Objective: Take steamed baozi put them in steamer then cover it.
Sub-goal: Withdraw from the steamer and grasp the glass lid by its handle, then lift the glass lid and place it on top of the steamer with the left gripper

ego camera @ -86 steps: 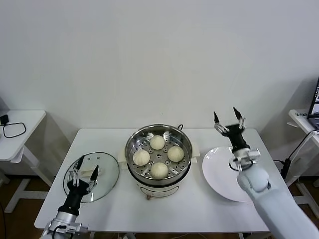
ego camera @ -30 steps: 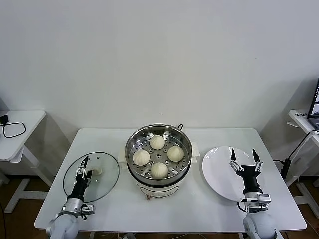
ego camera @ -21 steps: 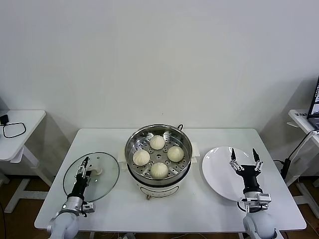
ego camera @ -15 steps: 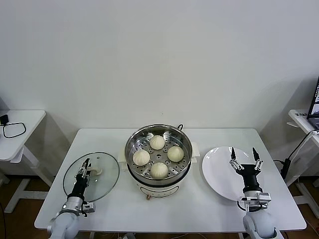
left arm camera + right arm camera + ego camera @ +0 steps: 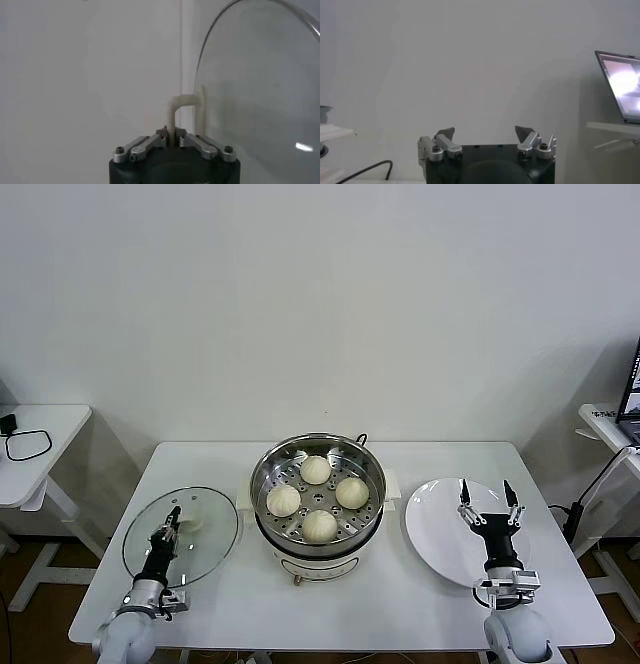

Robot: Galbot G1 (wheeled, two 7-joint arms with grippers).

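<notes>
Stainless steel, the steamer point(image 5: 318, 484) stands in the middle of the white bench point(image 5: 400, 594), and four steamed baozi point(image 5: 319, 525) lie inside it, uncovered. At its left the left claw point(image 5: 170, 520) is clamped on the white handle point(image 5: 189, 522) of the glass lid point(image 5: 182, 536). The right claw point(image 5: 487, 506) hangs with fingers apart over the white plate point(image 5: 440, 529).

In the left wrist view the fingers point(image 5: 152, 141) pinch the handle, with the lid just beside.

In the right wrist view the fingers point(image 5: 442, 135) stand well apart, holding nothing.
</notes>
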